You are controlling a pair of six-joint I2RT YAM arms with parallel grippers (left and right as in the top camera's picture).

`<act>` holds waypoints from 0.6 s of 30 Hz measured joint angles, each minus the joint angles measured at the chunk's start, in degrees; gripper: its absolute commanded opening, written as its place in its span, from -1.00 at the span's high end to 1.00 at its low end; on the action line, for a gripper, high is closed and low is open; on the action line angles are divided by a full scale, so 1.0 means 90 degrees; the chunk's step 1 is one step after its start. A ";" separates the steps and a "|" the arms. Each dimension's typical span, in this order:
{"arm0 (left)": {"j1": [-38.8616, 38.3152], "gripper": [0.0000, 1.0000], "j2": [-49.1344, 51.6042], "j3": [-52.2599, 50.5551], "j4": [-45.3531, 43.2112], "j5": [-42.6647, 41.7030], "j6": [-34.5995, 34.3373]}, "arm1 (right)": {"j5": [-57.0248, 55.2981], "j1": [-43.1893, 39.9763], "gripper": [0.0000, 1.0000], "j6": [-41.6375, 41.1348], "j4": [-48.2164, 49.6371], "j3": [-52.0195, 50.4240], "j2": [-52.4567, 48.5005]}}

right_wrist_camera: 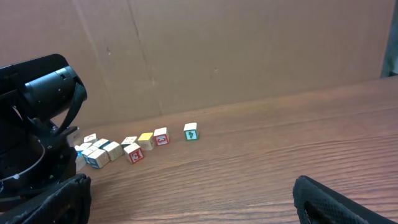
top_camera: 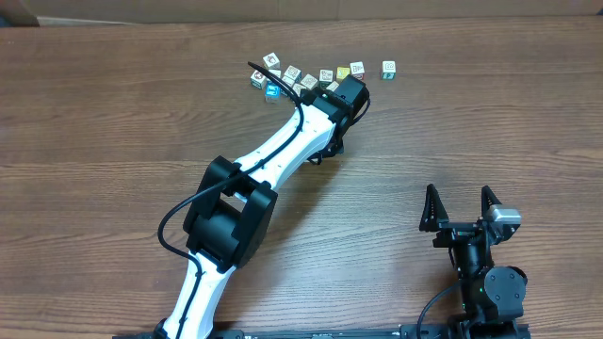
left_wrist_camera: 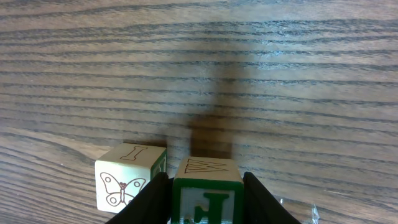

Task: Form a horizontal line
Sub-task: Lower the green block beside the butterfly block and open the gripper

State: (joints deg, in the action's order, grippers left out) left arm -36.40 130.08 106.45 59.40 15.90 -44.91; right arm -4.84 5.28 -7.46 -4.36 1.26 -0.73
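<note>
Small picture cubes lie along the far side of the table. A bunched cluster (top_camera: 283, 77) is on the left. A loose horizontal line (top_camera: 342, 72) runs right from it: a yellow-topped cube, a white one (top_camera: 357, 69), and a green-edged one (top_camera: 388, 68) standing apart. My left gripper (left_wrist_camera: 206, 186) is down on the near side of the cubes, under its wrist in the overhead view. Its fingers press both sides of a green-edged letter cube (left_wrist_camera: 207, 198). A white butterfly cube (left_wrist_camera: 124, 180) touches the left finger's outer side. My right gripper (top_camera: 462, 202) rests open and empty at the near right.
The left arm (top_camera: 273, 155) stretches diagonally from the near edge to the cubes. A brown cardboard wall (right_wrist_camera: 249, 50) stands behind the table's far edge. Bare wood grain (left_wrist_camera: 249, 81) lies beyond the held cube.
</note>
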 measured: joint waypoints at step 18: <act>0.0000 0.29 0.0000 0.0000 -0.0032 0.0007 0.0000 | -0.0002 0.0000 -1.00 0.0000 -0.0002 0.0000 0.0000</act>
State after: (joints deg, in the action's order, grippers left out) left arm -36.40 130.08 106.45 59.11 15.97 -44.91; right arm -4.86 5.28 -7.46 -4.38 1.26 -0.73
